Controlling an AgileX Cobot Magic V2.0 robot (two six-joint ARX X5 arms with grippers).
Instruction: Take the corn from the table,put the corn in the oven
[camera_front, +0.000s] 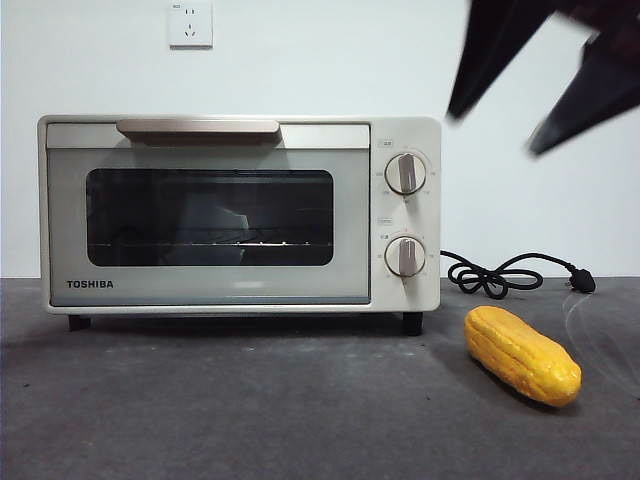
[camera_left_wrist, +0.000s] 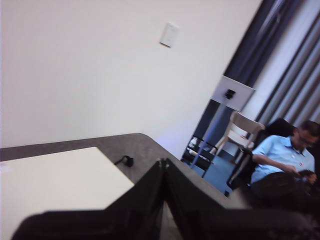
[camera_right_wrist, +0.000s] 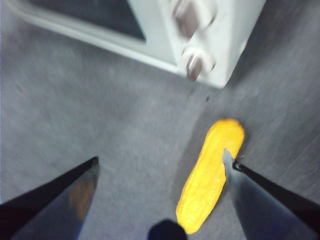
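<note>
Our front camera sits low, near the height of the table (camera_front: 200, 420), and looks level at the closed door of the oven (camera_front: 240, 215), which is close and large. Our right wrist camera looks down past its end effector (camera_right_wrist: 160, 162) at the table, the corn (camera_right_wrist: 210, 175) and the knob corner of the oven; both views share these. Our left wrist camera looks across the oven top toward the room.

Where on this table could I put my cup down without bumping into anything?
The table is bare in front of the oven, left of the corn. It's busier on the right, with the corn, the cord and the open right gripper above.
</note>
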